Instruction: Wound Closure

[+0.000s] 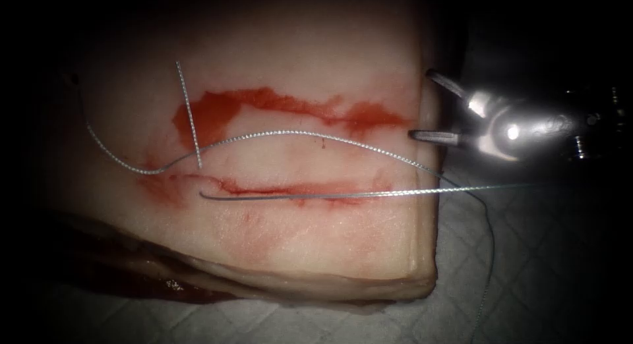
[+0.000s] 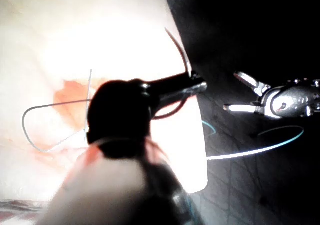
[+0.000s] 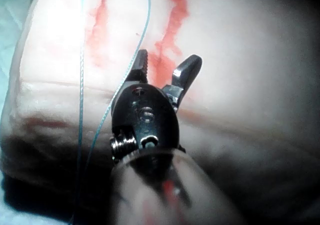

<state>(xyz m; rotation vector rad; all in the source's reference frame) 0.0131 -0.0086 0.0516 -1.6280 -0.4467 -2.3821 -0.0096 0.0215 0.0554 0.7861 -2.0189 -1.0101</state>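
Observation:
The tissue has a cut running across it, with red fluid smeared above. My left tool is shut on the curved needle near mid-curve, held clear of the tissue. My right tool hovers at the tissue's right edge with jaws open and nothing in them; it also appears in the right wrist view and the left wrist view. Thread arcs over the tissue and off to the right. A second strand lies along the cut. A short tail stands near the cut's left end.
A quilted white cloth lies under the tissue, and thread trails down over it at the right. In the right wrist view a strand of thread passes close beside one open jaw.

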